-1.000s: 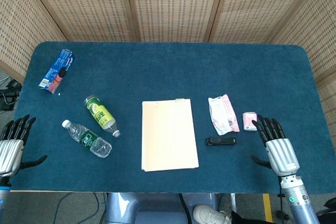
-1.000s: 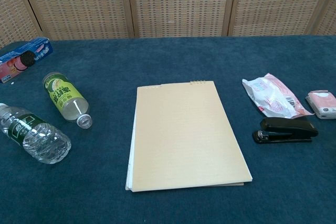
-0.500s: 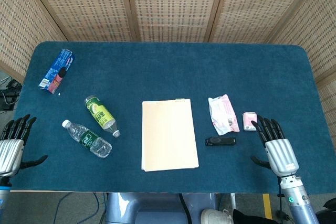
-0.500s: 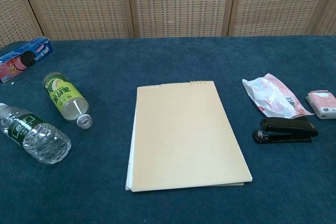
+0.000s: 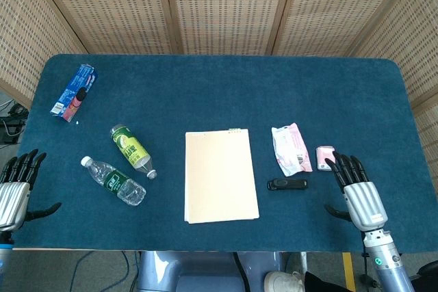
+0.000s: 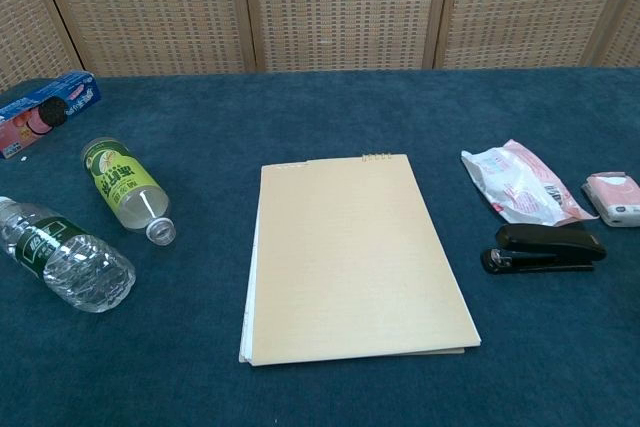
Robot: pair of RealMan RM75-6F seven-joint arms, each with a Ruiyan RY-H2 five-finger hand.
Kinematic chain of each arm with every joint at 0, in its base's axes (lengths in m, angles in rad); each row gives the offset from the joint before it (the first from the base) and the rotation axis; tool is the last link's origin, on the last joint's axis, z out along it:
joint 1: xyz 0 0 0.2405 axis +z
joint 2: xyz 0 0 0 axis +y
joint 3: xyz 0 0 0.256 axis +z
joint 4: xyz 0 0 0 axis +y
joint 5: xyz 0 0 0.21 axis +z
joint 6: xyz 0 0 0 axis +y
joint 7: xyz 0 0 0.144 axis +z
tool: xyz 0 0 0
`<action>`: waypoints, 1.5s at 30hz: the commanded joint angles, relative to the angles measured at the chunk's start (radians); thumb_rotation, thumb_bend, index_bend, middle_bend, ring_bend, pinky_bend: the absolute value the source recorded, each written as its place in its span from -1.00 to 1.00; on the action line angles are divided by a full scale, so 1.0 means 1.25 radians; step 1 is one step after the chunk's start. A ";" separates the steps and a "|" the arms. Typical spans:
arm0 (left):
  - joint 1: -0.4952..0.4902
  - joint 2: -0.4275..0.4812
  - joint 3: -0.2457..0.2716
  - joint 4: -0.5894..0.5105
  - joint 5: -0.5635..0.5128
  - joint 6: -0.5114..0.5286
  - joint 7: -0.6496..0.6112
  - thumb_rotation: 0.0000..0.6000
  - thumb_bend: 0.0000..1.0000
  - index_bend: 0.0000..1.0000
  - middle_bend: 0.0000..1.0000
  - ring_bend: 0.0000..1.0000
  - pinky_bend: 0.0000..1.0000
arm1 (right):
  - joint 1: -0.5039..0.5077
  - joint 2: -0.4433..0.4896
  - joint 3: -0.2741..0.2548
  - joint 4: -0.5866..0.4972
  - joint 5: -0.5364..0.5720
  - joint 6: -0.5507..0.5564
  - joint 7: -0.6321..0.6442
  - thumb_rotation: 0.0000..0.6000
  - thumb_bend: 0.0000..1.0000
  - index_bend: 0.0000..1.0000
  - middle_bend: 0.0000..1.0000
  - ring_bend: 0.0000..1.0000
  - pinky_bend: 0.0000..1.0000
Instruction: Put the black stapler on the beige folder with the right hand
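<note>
The black stapler (image 5: 287,184) (image 6: 543,248) lies flat on the blue table, just right of the beige folder (image 5: 220,176) (image 6: 350,256). In the head view my right hand (image 5: 356,191) hovers near the table's front right, to the right of the stapler and apart from it, fingers spread and holding nothing. My left hand (image 5: 16,188) stays at the front left edge, also with fingers apart and empty. Neither hand appears in the chest view.
A pink-white packet (image 5: 291,149) (image 6: 520,185) and a small pink box (image 5: 324,157) (image 6: 614,197) lie behind the stapler. Left of the folder are a green-label bottle (image 5: 132,150) (image 6: 126,189), a clear water bottle (image 5: 113,180) (image 6: 64,255) and a blue snack box (image 5: 74,91) (image 6: 44,111).
My right hand has drifted slightly left and toward the table's front edge. Everything on the table has stayed put.
</note>
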 commanded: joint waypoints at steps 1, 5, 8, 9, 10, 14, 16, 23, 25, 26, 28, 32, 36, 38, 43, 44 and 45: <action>0.000 0.001 0.000 -0.001 -0.002 -0.001 0.000 1.00 -0.90 -1.00 -1.00 -1.00 -1.00 | 0.007 -0.004 0.002 -0.007 0.000 -0.011 -0.008 1.00 -0.70 -0.79 -1.00 -1.00 -0.84; -0.001 0.000 -0.001 0.000 -0.004 -0.004 0.002 1.00 -0.89 -1.00 -1.00 -1.00 -1.00 | 0.031 -0.008 0.013 -0.029 0.007 -0.044 -0.027 1.00 -0.70 -0.69 -1.00 -1.00 -0.74; 0.000 0.000 0.000 0.000 -0.001 -0.001 0.002 1.00 -0.89 -1.00 -1.00 -1.00 -1.00 | 0.060 -0.015 0.034 -0.053 0.024 -0.079 -0.046 1.00 -0.71 -0.58 -0.95 -1.00 -0.64; 0.000 0.000 -0.001 0.000 -0.001 0.000 0.001 1.00 -0.89 -1.00 -1.00 -1.00 -1.00 | 0.068 -0.019 0.041 -0.059 0.030 -0.088 -0.050 1.00 -0.71 -0.53 -0.90 -1.00 -0.60; 0.000 0.001 -0.001 0.000 -0.001 0.000 0.001 1.00 -0.90 -1.00 -1.00 -1.00 -1.00 | 0.077 -0.026 0.048 -0.066 0.039 -0.098 -0.055 1.00 -0.70 -0.49 -0.87 -1.00 -0.57; -0.001 0.002 -0.001 0.001 -0.002 -0.002 -0.003 1.00 -0.90 -1.00 -1.00 -1.00 -1.00 | 0.103 -0.053 0.063 -0.074 0.065 -0.133 -0.073 1.00 -0.64 -0.26 -0.72 -0.93 -0.44; -0.001 0.003 -0.001 0.002 -0.003 -0.003 -0.006 1.00 -0.90 -1.00 -1.00 -1.00 -1.00 | 0.117 -0.070 0.068 -0.075 0.084 -0.157 -0.089 1.00 -0.60 -0.19 -0.68 -0.90 -0.42; -0.001 0.005 -0.003 0.003 -0.007 -0.005 -0.015 1.00 -0.90 -1.00 -1.00 -1.00 -1.00 | 0.144 -0.113 0.077 -0.066 0.131 -0.203 -0.121 1.00 -0.50 -0.06 -0.62 -0.86 -0.38; -0.001 0.007 -0.004 0.004 -0.008 -0.005 -0.019 1.00 -0.90 -1.00 -1.00 -1.00 -1.00 | 0.151 -0.127 0.079 -0.059 0.145 -0.215 -0.128 1.00 -0.48 -0.06 -0.61 -0.86 -0.38; -0.001 0.007 -0.004 0.004 -0.008 -0.006 -0.019 1.00 -0.90 -1.00 -1.00 -1.00 -1.00 | 0.153 -0.131 0.079 -0.056 0.149 -0.218 -0.130 1.00 -0.47 -0.05 -0.61 -0.86 -0.38; -0.002 0.007 -0.004 0.005 -0.010 -0.008 -0.021 1.00 -0.90 -1.00 -1.00 -1.00 -1.00 | 0.160 -0.144 0.080 -0.048 0.160 -0.229 -0.135 1.00 -0.46 -0.05 -0.61 -0.86 -0.38; -0.002 0.008 -0.004 0.004 -0.009 -0.008 -0.022 1.00 -0.90 -1.00 -1.00 -1.00 -1.00 | 0.174 -0.170 0.085 -0.026 0.180 -0.245 -0.144 1.00 -0.42 -0.05 -0.61 -0.86 -0.38; -0.002 0.010 -0.005 0.004 -0.010 -0.008 -0.027 1.00 -0.89 -1.00 -1.00 -1.00 -1.00 | 0.189 -0.196 0.088 0.006 0.205 -0.270 -0.157 1.00 -0.24 -0.04 -0.60 -0.86 -0.38; -0.002 0.010 -0.005 0.004 -0.011 -0.009 -0.029 1.00 -0.89 -1.00 -1.00 -1.00 -1.00 | 0.193 -0.202 0.088 0.014 0.212 -0.273 -0.159 1.00 -0.17 -0.03 -0.60 -0.86 -0.38; -0.004 0.010 -0.005 0.007 -0.010 -0.013 -0.031 1.00 -0.90 -1.00 -1.00 -1.00 -1.00 | 0.196 -0.211 0.083 0.037 0.231 -0.285 -0.159 1.00 -0.10 -0.05 -0.60 -0.86 -0.38; -0.005 0.009 -0.004 0.008 -0.010 -0.014 -0.030 1.00 -0.90 -1.00 -1.00 -1.00 -1.00 | 0.197 -0.210 0.081 0.039 0.233 -0.285 -0.159 1.00 -0.10 -0.06 -0.61 -0.86 -0.38; -0.005 0.009 -0.004 0.008 -0.009 -0.014 -0.030 1.00 -0.90 -1.00 -1.00 -1.00 -1.00 | 0.197 -0.210 0.080 0.040 0.234 -0.286 -0.160 1.00 -0.10 -0.07 -0.61 -0.87 -0.38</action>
